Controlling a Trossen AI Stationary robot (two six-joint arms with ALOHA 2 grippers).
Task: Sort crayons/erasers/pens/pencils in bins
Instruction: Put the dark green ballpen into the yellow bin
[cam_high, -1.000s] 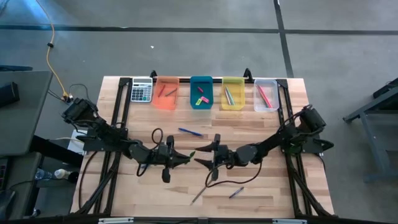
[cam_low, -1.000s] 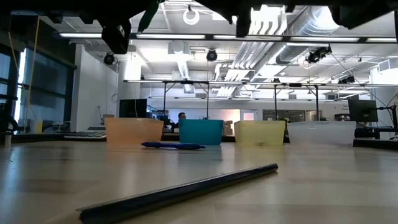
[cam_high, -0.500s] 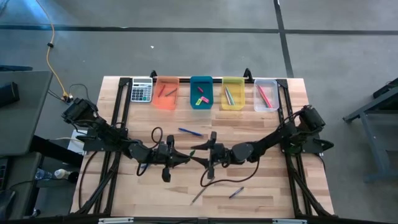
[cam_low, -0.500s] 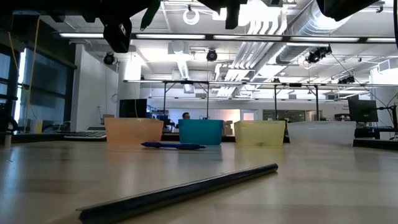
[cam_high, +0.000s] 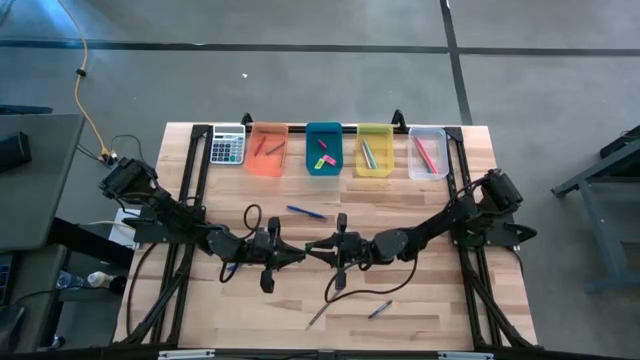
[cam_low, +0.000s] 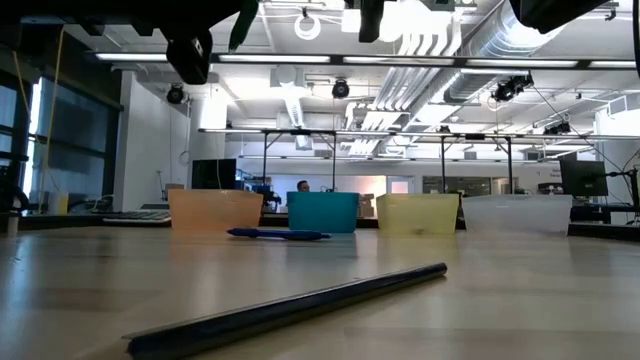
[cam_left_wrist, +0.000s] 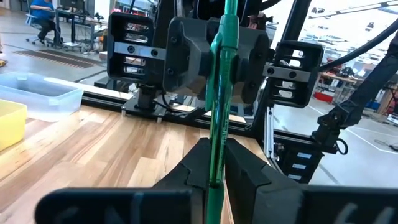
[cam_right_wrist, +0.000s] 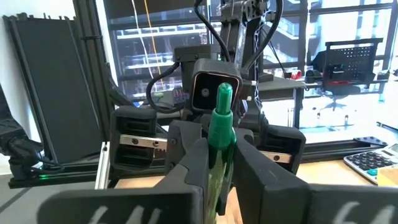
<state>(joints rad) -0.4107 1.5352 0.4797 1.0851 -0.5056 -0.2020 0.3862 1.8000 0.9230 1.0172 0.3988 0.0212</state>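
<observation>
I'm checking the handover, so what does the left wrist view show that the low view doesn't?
Only the left wrist view shows the green pen clamped in the left gripper with the right gripper shut on its far end. Only the low view shows the blue pen and dark pencil lying on the table. Both show the yellow bin and clear bin.

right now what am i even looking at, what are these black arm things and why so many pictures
Two robot arms work at a wooden table, sorting stationery into four small bins. One picture looks straight down, one sits level with the tabletop, and one comes from each arm's wrist. At mid-table the arms meet: the left pincer and the right pincer are both shut on one green pen, apparently passing it between them. On the table lie a blue pen, a dark pencil and a small bluish stick. A calculator sits beside the bins.
</observation>
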